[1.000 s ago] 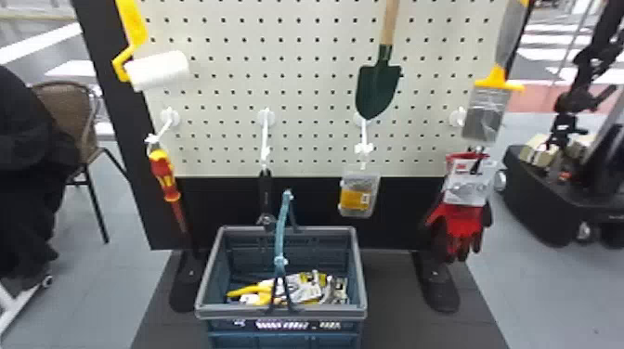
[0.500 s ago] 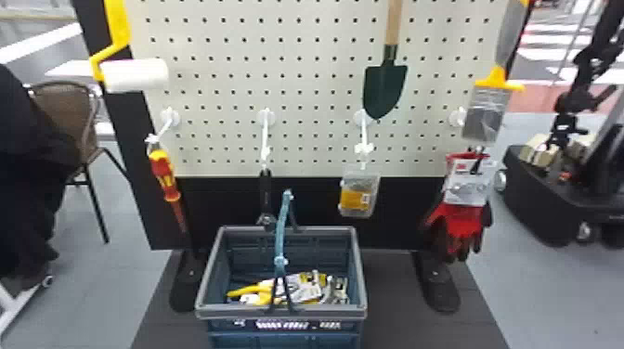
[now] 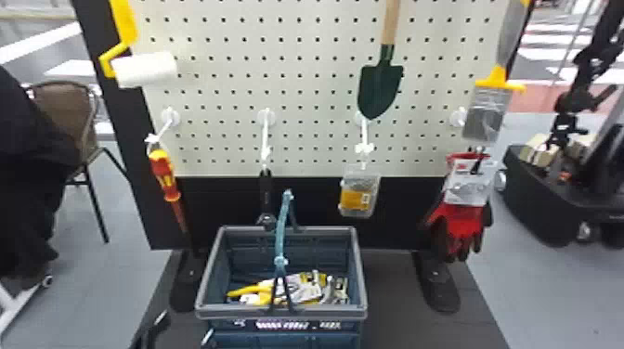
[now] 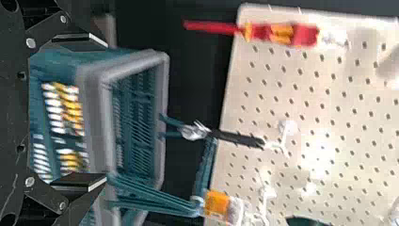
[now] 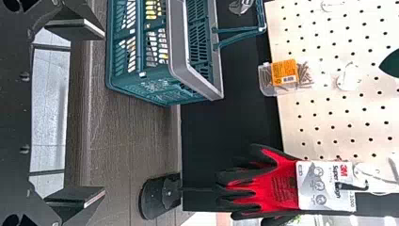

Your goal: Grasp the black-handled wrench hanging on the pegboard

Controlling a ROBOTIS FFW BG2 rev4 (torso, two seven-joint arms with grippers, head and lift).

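While the paint roller [image 3: 144,68] at upper left has swung a touch, the black-handled wrench [image 3: 265,197] hangs unmoved left of centre, head just behind the basket [image 3: 325,312] rim, so the grasp is yet to come. Left gripper [image 4: 101,109] and right gripper [image 5: 101,112] both stand spread and empty. I count one roller, one screwdriver [image 3: 165,178], one wrench, one trowel [image 3: 380,86], one basket.

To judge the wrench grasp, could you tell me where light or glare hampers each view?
Head view: the wrench handle merges with the dark panel behind it. Left wrist view: bright glare washes out the pegboard around its hook. Right wrist view: evenly lit, no glare.
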